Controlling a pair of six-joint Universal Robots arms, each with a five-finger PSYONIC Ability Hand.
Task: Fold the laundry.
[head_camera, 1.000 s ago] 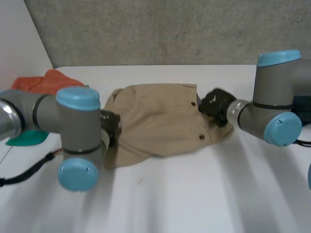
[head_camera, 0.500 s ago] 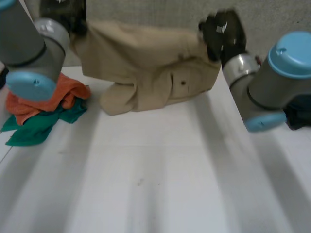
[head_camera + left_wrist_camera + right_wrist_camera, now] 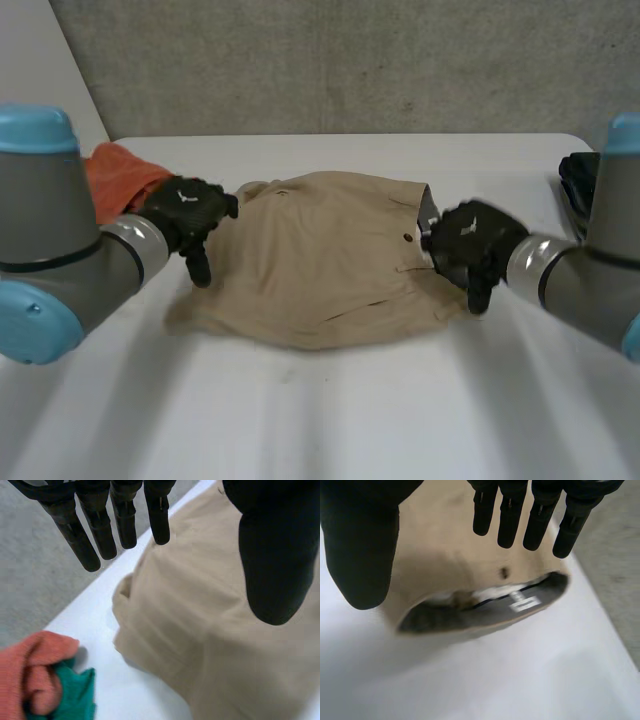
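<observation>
Right wrist view: white label [image 3: 525, 602] inside shorts [image 3: 445, 545], illegible.

A tan garment [image 3: 320, 265] lies spread flat in the middle of the white tabletop [image 3: 350, 420], its open waistband turned to the right beside a small dark button [image 3: 407, 238]. The left hand [image 3: 185, 215] sits at the garment's left edge and the right hand [image 3: 470, 240] at its right edge, by the waistband. Both hands' fingers point inward and look relaxed, though contact with the fabric is hard to judge. An orange cloth [image 3: 115, 175] lies at the far left, and a dark item [image 3: 578, 185] at the far right.
</observation>
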